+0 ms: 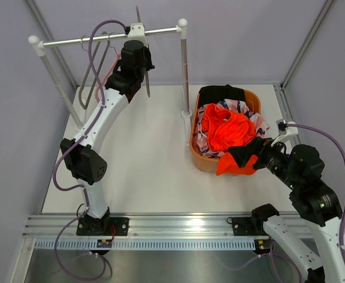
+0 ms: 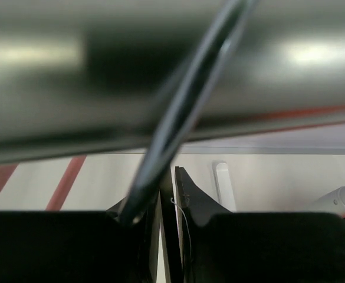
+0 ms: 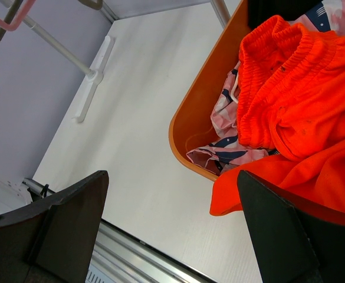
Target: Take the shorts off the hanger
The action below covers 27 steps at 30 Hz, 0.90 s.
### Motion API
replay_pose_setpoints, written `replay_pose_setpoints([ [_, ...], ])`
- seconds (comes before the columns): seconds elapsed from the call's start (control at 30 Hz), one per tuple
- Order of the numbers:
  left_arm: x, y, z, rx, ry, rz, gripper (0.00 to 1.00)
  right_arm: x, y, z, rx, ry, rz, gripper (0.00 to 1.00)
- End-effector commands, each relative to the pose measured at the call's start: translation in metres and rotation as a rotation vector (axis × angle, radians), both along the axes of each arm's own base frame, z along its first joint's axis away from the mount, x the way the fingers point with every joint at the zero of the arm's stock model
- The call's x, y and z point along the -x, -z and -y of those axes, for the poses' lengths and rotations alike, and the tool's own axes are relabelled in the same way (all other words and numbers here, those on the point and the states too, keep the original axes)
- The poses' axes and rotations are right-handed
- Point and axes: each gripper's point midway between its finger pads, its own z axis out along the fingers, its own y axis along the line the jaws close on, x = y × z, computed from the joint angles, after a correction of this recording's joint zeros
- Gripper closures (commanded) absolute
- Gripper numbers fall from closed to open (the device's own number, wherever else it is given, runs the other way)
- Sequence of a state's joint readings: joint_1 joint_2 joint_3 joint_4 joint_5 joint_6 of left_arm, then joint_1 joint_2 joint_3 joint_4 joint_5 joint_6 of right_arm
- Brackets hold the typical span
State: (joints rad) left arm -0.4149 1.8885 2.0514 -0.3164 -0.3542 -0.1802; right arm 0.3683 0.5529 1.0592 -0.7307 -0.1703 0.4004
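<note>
Filling the basket (image 1: pixel 203 162) are three shorts: black pair (image 1: pixel 222 92) at the back, pink pair (image 1: pixel 203 128) beneath, orange pair (image 1: pixel 228 132) on top, spilling over the near rim. Your right gripper (image 3: pixel 171 180) gapes wide beside that overhang. The left wrist and top external views show your left gripper (image 2: pixel 168 177), jaws nearly together by a hanger (image 2: pixel 184 100) under the rail (image 2: pixel 54 88); you can't tell if they grip.
</note>
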Motion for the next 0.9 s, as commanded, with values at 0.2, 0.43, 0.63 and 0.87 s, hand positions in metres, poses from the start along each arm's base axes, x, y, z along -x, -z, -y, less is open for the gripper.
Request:
replay_pose_setpoints([
  [0.2, 0.020, -0.039, -0.012, 0.017, 0.006, 0.081, 0.83, 0.001, -0.004, -0.002, -0.015, -0.011, 0.020, 0.01],
  [0.43, 0.037, -0.050, -0.018, 0.031, 0.007, 0.103, 0.79, 0.000, -0.002, -0.002, -0.015, -0.007, 0.017, 0.01],
  [0.63, 0.052, -0.058, -0.023, 0.041, 0.015, 0.115, 0.76, 0.000, -0.002, -0.001, -0.016, -0.003, 0.019, 0.01],
  [0.87, 0.074, -0.062, -0.008, 0.039, 0.066, 0.113, 0.69, -0.003, 0.000, -0.002, -0.017, 0.003, 0.012, 0.01],
])
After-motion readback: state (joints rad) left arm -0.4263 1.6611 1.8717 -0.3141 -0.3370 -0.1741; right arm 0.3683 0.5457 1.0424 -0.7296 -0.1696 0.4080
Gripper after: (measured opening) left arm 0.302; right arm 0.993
